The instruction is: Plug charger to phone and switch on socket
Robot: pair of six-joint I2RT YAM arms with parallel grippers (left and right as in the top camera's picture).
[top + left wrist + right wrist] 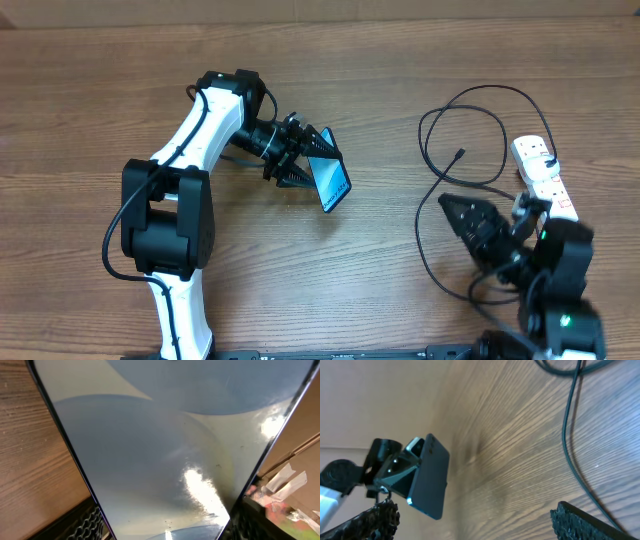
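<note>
My left gripper is shut on the phone and holds it off the table, tilted, at the middle. Its light-blue screen fills the left wrist view, with a jaw on each side. The right wrist view shows the phone's dark back held by the left gripper. The thin black charger cable loops on the table at the right, its connector tip lying free. It also crosses the right wrist view. The white socket lies at the far right. My right gripper is open and empty, left of the socket.
The socket's white cord runs off near the right arm. The bare wooden table lies between the two arms. The left arm's white body stretches over the table's left part.
</note>
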